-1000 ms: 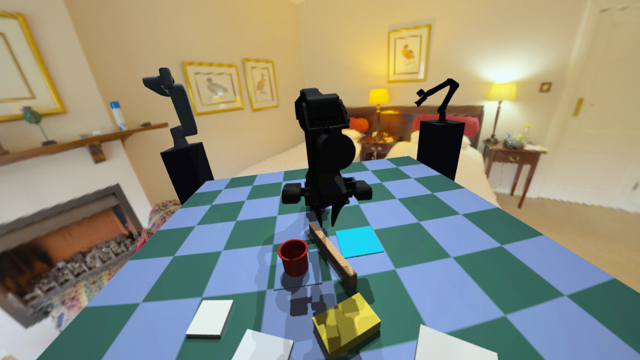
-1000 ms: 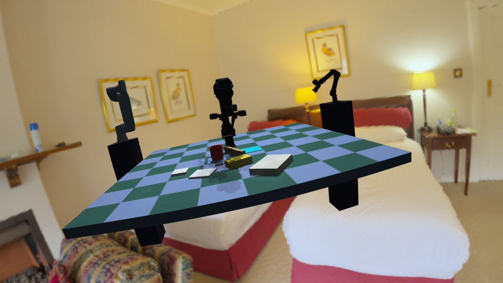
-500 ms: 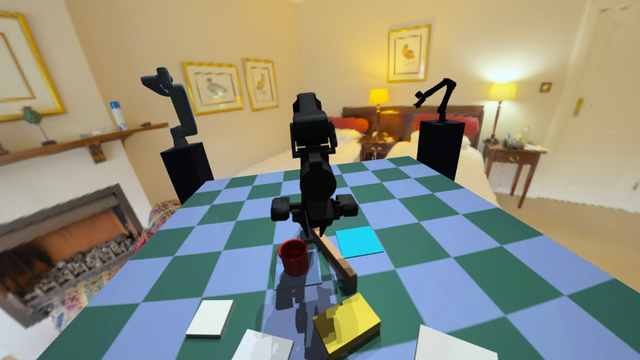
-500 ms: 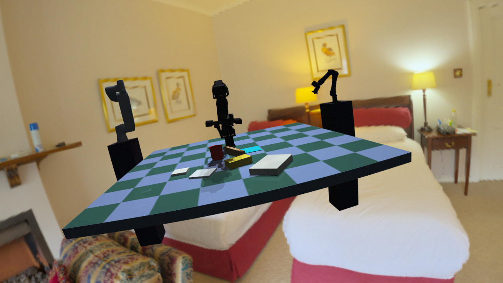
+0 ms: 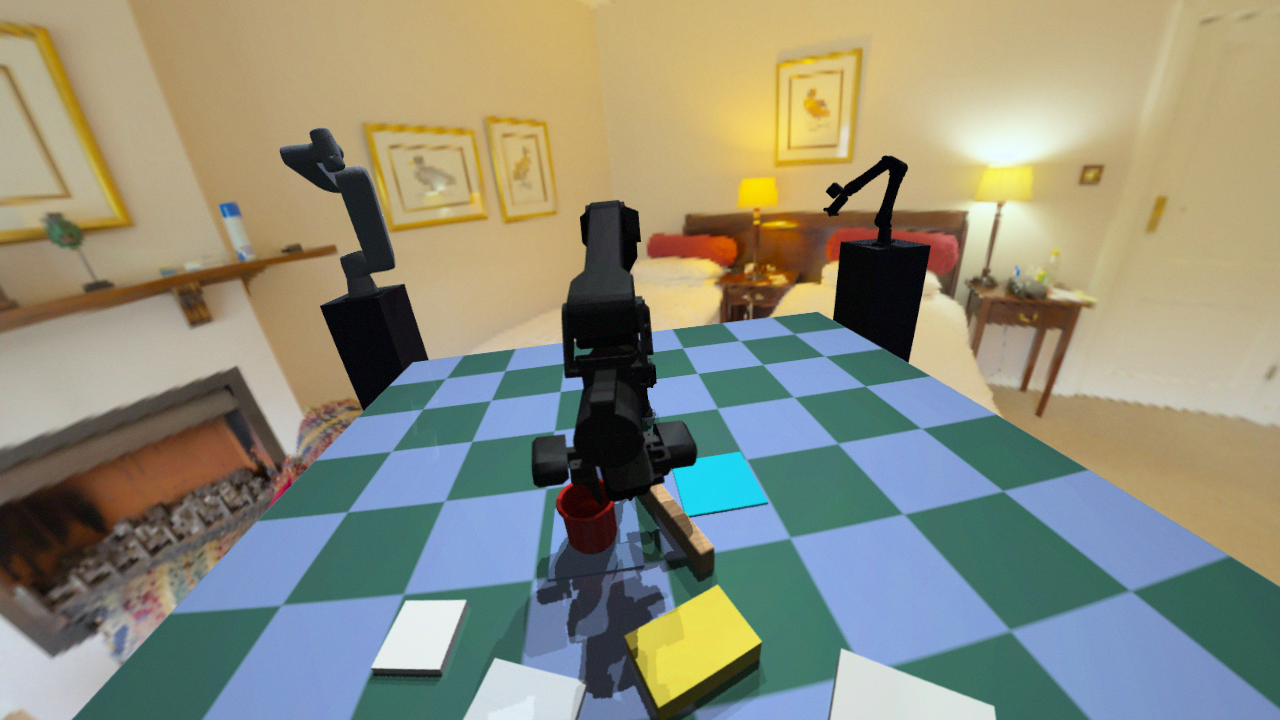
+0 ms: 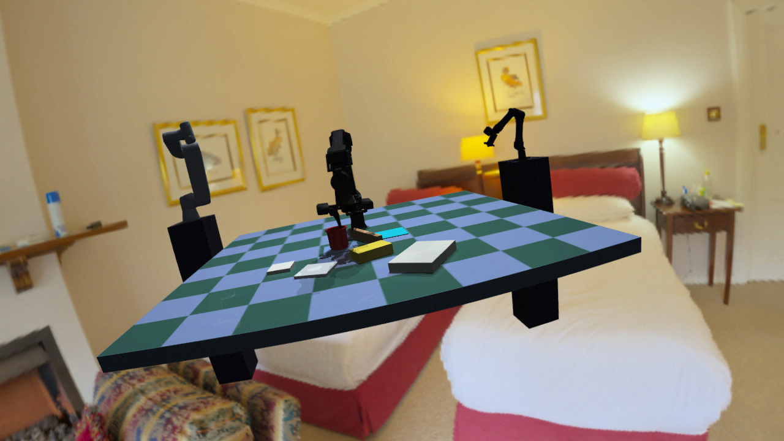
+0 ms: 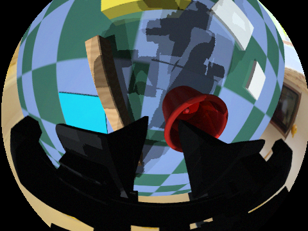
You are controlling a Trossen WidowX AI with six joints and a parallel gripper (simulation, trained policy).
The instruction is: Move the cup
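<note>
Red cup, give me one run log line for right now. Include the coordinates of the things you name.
red cup (image 5: pixel 588 526) (image 6: pixel 337 239) (image 7: pixel 170 106): upright, unlifted | tool (image 5: pixel 629 497) (image 6: pixel 347 223) (image 7: pixel 163 121): partly open, one finger over cup mouth | cyan pad (image 5: pixel 721 484) (image 6: pixel 392 233) (image 7: pixel 84 112): cup not on it

gripper (image 5: pixel 622 501) (image 6: pixel 346 223) (image 7: pixel 163 121) | lowered from behind the wood bar to the red cup's (image 5: pixel 588 528) (image 6: pixel 337 239) (image 7: pixel 173 102) rim
</note>
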